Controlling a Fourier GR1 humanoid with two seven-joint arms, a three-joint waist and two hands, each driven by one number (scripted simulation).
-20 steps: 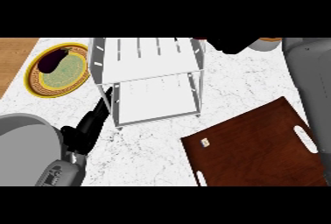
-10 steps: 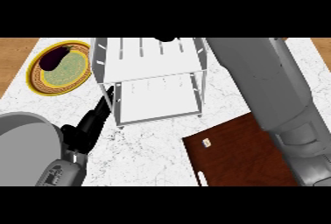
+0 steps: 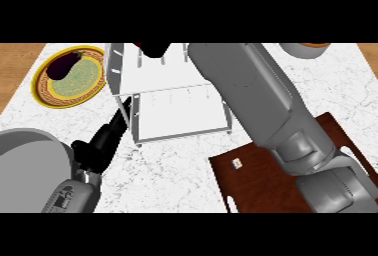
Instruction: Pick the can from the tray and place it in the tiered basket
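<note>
My right forearm (image 3: 251, 95) reaches across the white wire tiered basket (image 3: 181, 131) to its far side. At the view's top edge my right hand (image 3: 171, 48) curls round a dark red can (image 3: 156, 51), of which only a small patch shows, above the basket's upper tier. The brown tray (image 3: 255, 180) lies at the lower right, partly hidden by the arm, with a small label on its surface. My left hand (image 3: 100, 145) rests open on the counter just left of the basket, fingers straight and pointing up along the basket's left post.
A yellow plate (image 3: 52, 92) with a dark aubergine (image 3: 68, 64) sits at the upper left. A bowl (image 3: 306, 49) peeks in at the top right. Bare marble counter (image 3: 166, 175) lies in front of the basket. Wooden strips border both sides.
My right arm has swung left from the view's right edge across the tray and now lies over the basket, with its hand at the basket's far end. The left hand has not moved.
</note>
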